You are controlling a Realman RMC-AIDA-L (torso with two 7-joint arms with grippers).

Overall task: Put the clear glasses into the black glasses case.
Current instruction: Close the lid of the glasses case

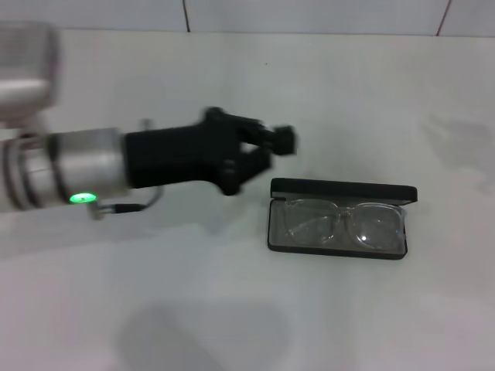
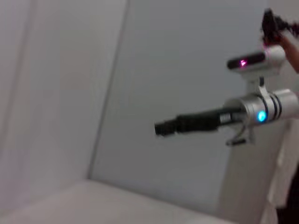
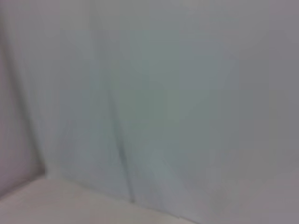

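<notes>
Clear plastic glasses [image 1: 343, 224] lie inside the open black glasses case [image 1: 338, 219] on the white table [image 1: 232, 309]. The left gripper [image 1: 267, 151] hovers just beside the case's left end, holding nothing; whether its fingers are spread cannot be told. The right gripper [image 2: 163, 127] hangs in the air.

The black glasses case [image 1: 338, 219] lies open on the worktop [image 1: 232, 309], its lid standing along its far edge. The clear glasses [image 1: 343, 222] lie inside the case, lengthwise, lenses side by side. The left tool [image 1: 259, 151] hangs above the worktop just to the left of the case and slightly behind its near-left corner, apart from it; its arm extends farther left. In the left wrist view, the right tool [image 2: 163, 127] appears far off.
</notes>
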